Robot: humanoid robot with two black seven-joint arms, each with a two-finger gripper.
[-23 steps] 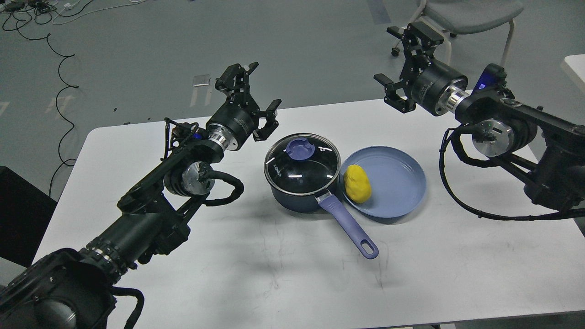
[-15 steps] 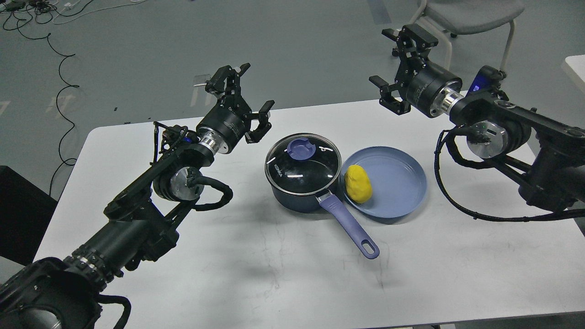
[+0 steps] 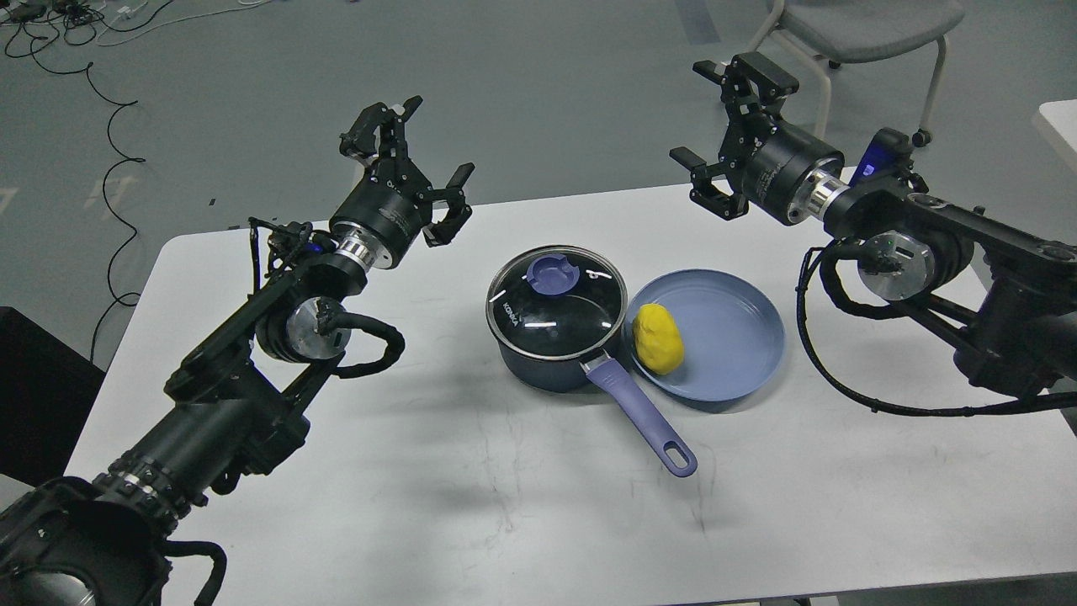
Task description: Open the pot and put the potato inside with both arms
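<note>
The pot [image 3: 557, 337] sits near the middle of the white surface [image 3: 471, 522], its glass lid [image 3: 557, 296] seated, with the purple knob [image 3: 553, 274] on top and the long handle [image 3: 644, 412] running toward the near right. Touching or just beside its right wall lies the light-blue plate [image 3: 724, 337], and the potato [image 3: 659, 338] rests on the plate's left part, close to the pot.

The left gripper [image 3: 407, 181] hangs in the air to the far left of the pot, well apart from it, its fingers spread wide and holding nothing. The right gripper [image 3: 730, 135] is raised beyond the far right of the plate, its fingers likewise spread and empty.

Judging from this, the lid is not yet lifted, so both steps are ahead. The risks:
- The knob is low and small; wide fingers coming in off-centre could slip off it or shove the pot.
- A shoved pot would push the plate and roll the smooth potato.
- The potato's rounded shape could squirt from 2 fingers if pinched off its middle.
- With pot and plate this close, the 2 arms may crowd each other over the same spot.
</note>
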